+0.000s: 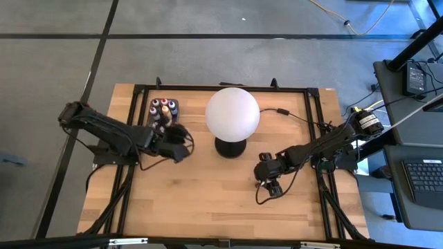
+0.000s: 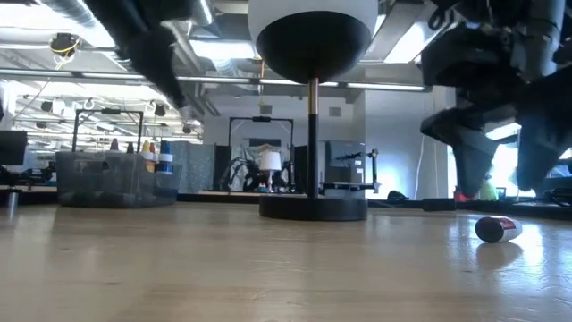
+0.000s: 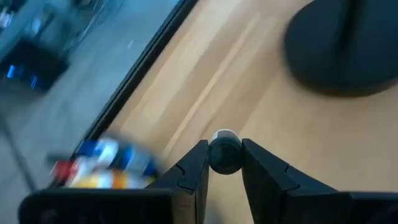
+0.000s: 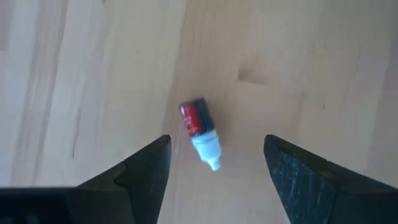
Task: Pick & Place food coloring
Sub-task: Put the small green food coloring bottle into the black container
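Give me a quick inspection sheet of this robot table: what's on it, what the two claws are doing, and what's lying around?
Surface: wooden table, framed by black rails.
Job's things: several small bottles stand in a dark tray at the far left; one red bottle with a white tip lies on its side on the wood.
Clutter: a white globe lamp on a black base, mid-table.
Grippers: left gripper is shut on a small dark bottle near the tray; right gripper is open, above the lying bottle.
Cables: a black cord runs from the lamp toward the right edge.
Surroundings: grey floor; a desk with a keyboard at right.
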`<act>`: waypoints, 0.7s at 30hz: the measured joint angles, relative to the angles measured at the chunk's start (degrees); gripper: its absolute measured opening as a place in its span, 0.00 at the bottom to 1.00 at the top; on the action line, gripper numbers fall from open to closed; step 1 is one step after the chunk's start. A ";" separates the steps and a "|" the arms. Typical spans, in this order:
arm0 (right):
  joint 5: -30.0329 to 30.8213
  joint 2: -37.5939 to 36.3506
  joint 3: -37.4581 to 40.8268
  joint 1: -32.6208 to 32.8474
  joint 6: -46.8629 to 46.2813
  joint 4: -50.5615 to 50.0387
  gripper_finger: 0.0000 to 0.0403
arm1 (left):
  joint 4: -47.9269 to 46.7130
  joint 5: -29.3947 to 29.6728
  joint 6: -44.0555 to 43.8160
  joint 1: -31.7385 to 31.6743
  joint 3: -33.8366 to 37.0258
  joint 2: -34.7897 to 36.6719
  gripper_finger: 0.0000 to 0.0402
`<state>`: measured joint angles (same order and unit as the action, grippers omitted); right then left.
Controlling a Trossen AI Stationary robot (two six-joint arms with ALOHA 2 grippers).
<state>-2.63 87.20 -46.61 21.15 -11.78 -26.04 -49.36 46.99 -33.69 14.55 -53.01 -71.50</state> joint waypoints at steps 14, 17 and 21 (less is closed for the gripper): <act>2.99 0.00 1.31 0.87 -1.48 1.66 0.64 | -19.67 -7.53 -24.02 -11.19 8.10 0.86 0.20; 3.00 0.00 1.31 0.93 -1.47 1.37 0.64 | -19.11 -9.12 -24.26 -13.46 10.50 0.86 0.20; 2.99 0.00 1.31 1.36 -0.41 1.35 0.64 | -17.48 -11.27 -24.22 -15.87 12.29 0.86 0.20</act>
<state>0.36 87.20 -45.30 22.51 -12.19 -24.69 -66.84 35.72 -57.91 -1.32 -40.72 -70.63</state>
